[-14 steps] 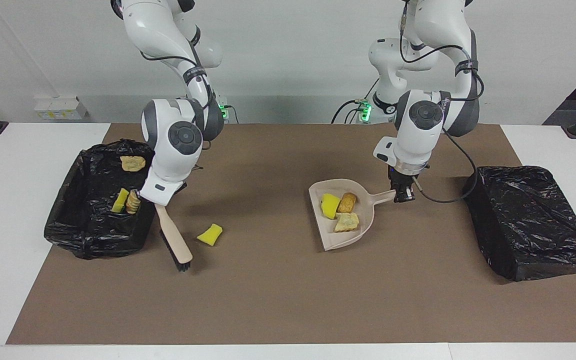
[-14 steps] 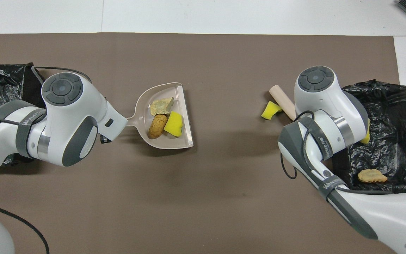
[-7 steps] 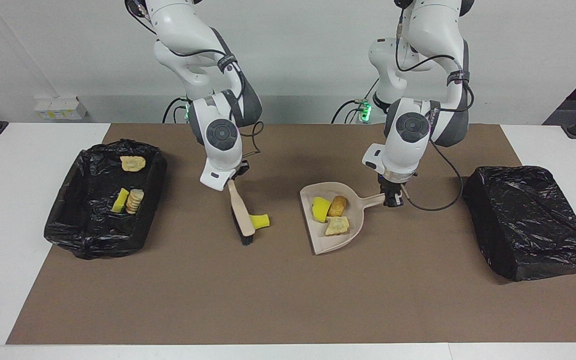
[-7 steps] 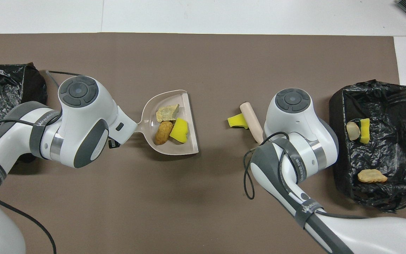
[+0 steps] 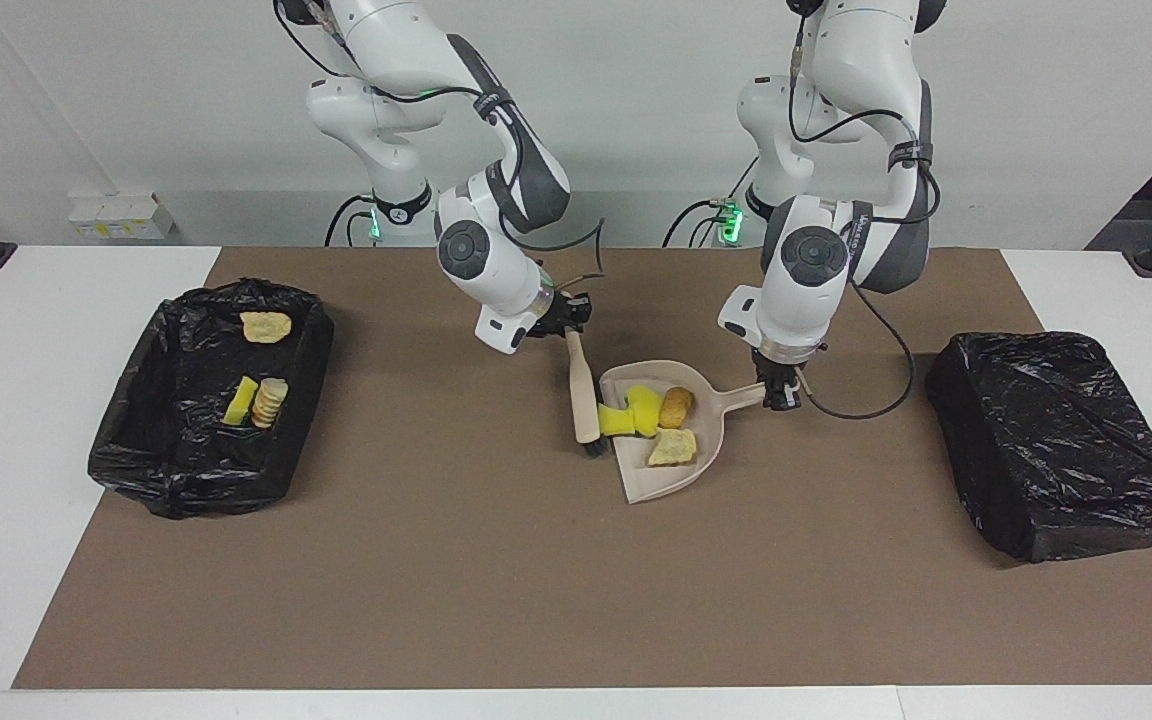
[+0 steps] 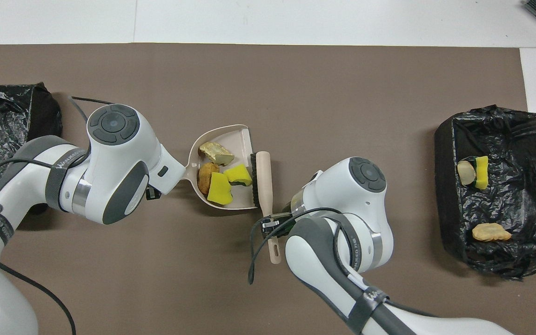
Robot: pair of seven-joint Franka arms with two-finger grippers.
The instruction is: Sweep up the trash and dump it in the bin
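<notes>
trash [image 5: 648, 422] in dustpan [image 5: 681, 482], mid-table: two yellow sponge chunks at open lip, brown piece and pale wad deeper in. brush [image 5: 584, 398] touching lip beside sponge. right gripper [image 5: 564, 322] pinching brush handle. left gripper [image 5: 782, 392] clamped on dustpan handle.

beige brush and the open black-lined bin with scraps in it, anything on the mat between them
Nothing: between the beige wooden brush with black bristles and the open black-lined bin, the brown mat is bare, clearest in the facing view.
</notes>
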